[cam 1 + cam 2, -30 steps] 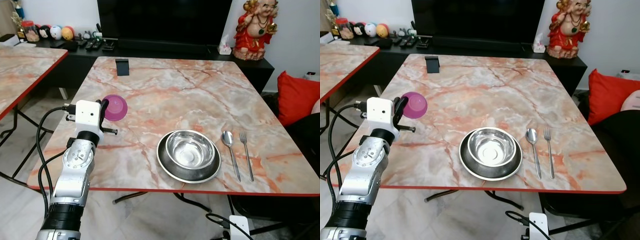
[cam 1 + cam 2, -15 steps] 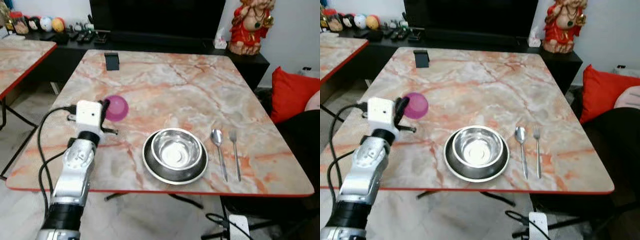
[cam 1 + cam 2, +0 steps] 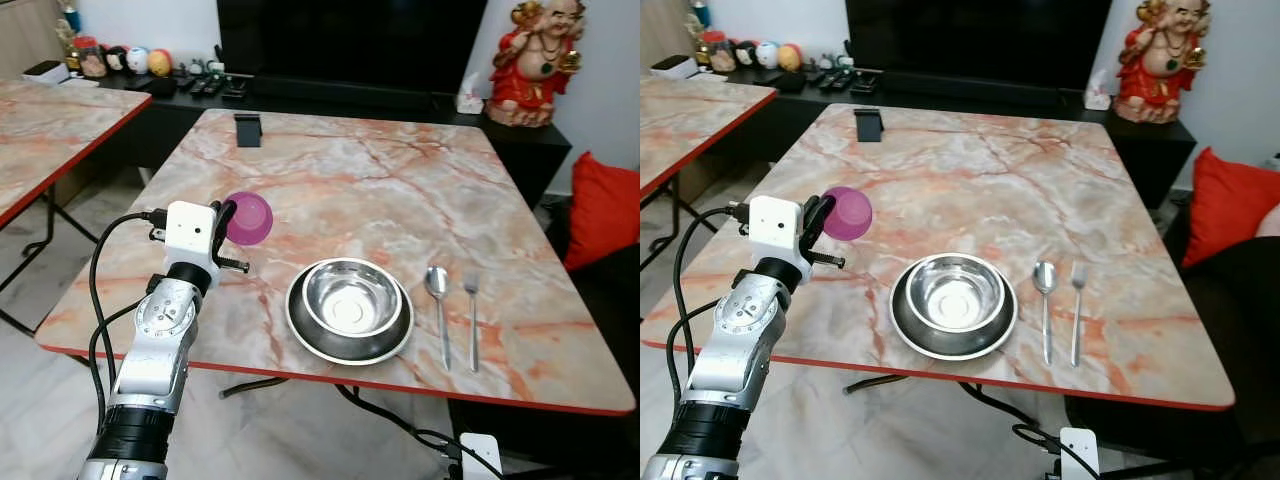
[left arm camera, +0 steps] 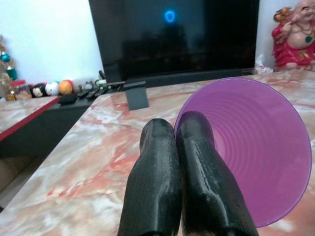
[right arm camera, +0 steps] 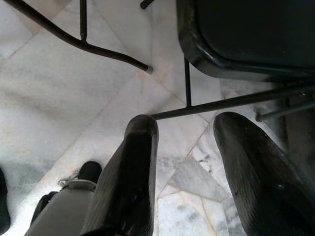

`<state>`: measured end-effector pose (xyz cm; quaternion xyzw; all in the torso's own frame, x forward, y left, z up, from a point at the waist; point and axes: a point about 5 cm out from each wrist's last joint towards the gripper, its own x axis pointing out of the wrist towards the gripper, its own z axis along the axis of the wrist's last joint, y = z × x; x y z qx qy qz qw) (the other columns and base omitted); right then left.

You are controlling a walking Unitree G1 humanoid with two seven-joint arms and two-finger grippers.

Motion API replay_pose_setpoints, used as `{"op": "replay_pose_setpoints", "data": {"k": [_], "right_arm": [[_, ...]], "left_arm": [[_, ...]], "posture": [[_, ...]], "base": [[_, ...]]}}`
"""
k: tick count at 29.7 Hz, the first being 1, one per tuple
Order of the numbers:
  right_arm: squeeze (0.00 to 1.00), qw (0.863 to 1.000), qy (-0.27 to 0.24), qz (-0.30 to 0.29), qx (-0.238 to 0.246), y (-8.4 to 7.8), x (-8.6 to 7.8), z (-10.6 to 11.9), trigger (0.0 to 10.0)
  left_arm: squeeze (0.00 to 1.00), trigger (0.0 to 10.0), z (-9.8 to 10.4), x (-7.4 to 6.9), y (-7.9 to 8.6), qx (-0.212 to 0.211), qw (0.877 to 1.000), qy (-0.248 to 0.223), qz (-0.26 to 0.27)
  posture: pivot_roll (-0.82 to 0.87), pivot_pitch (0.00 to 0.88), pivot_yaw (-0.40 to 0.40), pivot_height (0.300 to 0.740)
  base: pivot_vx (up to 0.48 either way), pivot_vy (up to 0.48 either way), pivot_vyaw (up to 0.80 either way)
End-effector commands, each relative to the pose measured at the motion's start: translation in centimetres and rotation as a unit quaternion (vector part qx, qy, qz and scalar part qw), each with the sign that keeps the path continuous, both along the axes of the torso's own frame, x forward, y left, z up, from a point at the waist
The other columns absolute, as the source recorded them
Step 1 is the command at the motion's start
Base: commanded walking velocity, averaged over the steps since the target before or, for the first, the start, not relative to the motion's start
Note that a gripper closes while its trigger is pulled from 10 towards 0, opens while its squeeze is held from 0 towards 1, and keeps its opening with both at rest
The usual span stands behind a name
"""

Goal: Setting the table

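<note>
My left gripper [image 3: 227, 213] is shut on the rim of a purple plastic cup [image 3: 249, 217], held just above the near left part of the marble table [image 3: 380, 180]. In the left wrist view the two black fingers [image 4: 172, 187] pinch the purple cup [image 4: 256, 147] at its edge, its mouth facing the camera. A steel bowl [image 3: 351, 303] sits in a steel plate [image 3: 300, 335] near the front edge, to the right of the cup. A spoon [image 3: 439, 310] and a fork [image 3: 472, 315] lie side by side right of the plate. My right gripper [image 5: 182, 162] hangs open below the table, over the floor.
A small black stand [image 3: 247, 130] sits at the table's far left. A second marble table [image 3: 50, 120] is on the left. Behind are a dark TV console, a red figurine [image 3: 537, 60] and a red cushion [image 3: 603, 205]. Chair legs [image 5: 187, 105] cross the floor near my right gripper.
The head camera has shifted, so the whole scene has slid in view. The left gripper still holds the purple cup but farther right over the table, closer to the plate.
</note>
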<state>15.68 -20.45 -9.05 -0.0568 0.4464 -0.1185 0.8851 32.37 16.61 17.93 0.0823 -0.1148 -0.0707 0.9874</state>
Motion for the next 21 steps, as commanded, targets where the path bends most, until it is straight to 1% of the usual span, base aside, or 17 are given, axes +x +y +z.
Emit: {"op": "replay_pose_setpoints", "data": {"k": [1, 10, 18, 21], "right_arm": [[0.00, 1.000, -0.002, 0.001, -0.003, -0.15, 0.18, 0.10, 10.0], [0.00, 1.000, -0.004, 0.003, -0.005, -0.15, 0.32, 0.16, 10.0], [0.00, 1.000, -0.007, 0.003, -0.005, -0.11, 0.46, 0.23, 10.0], [0.00, 1.000, -0.009, 0.004, -0.004, -0.01, 0.53, 0.24, 10.0]], "left_arm": [[0.00, 10.0, 0.23, 0.11, -0.03, 0.007, 1.000, 0.000, -0.002], [0.00, 10.0, 0.07, 0.13, 0.09, 0.007, 1.000, 0.006, 0.009], [0.00, 10.0, 0.01, 0.17, -0.14, 0.003, 1.000, 0.015, -0.008], [0.00, 10.0, 0.13, 0.37, 0.08, -0.005, 1.000, 0.027, -0.011]], "posture": [[0.11, 0.000, -0.070, 0.724], [0.11, 0.000, -0.073, 0.724], [0.11, 0.000, -0.073, 0.724], [0.12, 0.000, -0.074, 0.724]], "base": [[0.000, -0.255, 0.00], [0.000, -0.342, 0.00], [0.000, 0.000, 0.00], [0.000, 0.000, 0.00]]}}
